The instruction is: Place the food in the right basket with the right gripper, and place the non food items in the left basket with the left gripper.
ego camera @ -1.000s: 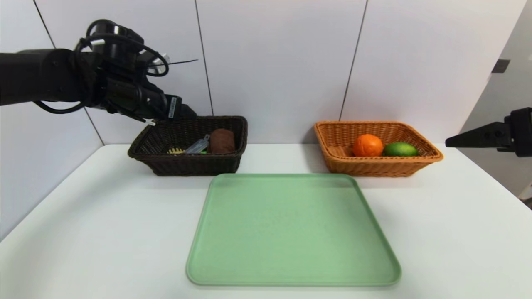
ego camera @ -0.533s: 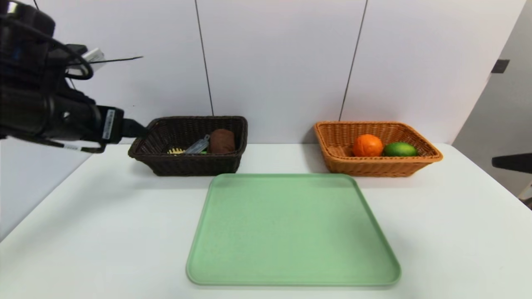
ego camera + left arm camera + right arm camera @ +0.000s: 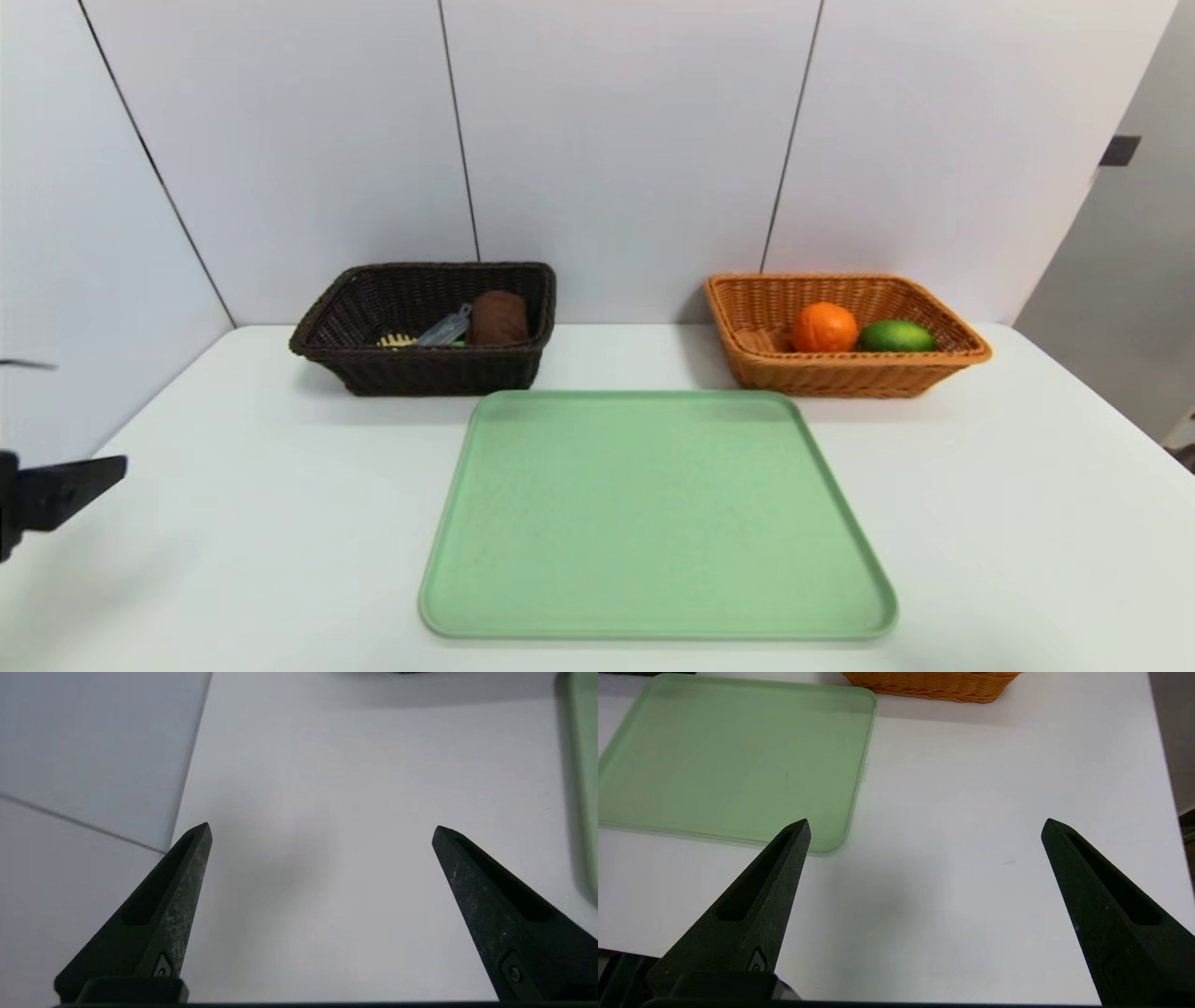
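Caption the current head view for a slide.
Dark brown woven basket with non-food items, light brown woven basket with orange round fruit and green oval fruit.

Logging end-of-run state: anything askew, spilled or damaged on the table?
Nothing stands out. The dark basket and orange basket sit upright, their contents inside; the green tray lies flat, with no spill or damage visible.

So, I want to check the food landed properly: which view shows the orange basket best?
The head view: it shows the whole orange basket, with the orange fruit and green fruit inside. The right wrist view catches only its lower outside; the left wrist view doesn't show it.
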You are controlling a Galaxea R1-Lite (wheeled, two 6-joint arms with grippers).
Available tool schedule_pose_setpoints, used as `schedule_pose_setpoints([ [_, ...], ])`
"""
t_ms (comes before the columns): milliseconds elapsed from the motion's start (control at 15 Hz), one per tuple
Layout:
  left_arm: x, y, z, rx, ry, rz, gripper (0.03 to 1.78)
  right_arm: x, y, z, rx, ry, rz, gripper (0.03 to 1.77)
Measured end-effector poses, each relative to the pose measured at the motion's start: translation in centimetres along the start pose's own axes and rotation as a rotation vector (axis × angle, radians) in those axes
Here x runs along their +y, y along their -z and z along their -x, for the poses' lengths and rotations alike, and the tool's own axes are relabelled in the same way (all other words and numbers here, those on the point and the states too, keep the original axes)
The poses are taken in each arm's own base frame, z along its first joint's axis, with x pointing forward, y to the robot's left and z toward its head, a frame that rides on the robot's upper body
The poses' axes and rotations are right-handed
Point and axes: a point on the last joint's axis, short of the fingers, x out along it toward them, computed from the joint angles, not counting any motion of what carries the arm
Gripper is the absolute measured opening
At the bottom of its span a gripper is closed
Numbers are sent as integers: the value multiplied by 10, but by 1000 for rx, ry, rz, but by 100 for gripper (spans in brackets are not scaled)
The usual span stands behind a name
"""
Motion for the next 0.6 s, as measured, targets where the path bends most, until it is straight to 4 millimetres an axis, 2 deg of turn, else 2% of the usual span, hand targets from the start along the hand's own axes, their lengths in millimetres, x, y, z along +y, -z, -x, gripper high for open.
schedule_pose_setpoints([
  [333,17,66,34,-57,-141,24,169,5,37,26,-80,58,18,171],
  [600,14,117,41,-76,-152,25,169,10,75,33,-94,67,33,171],
])
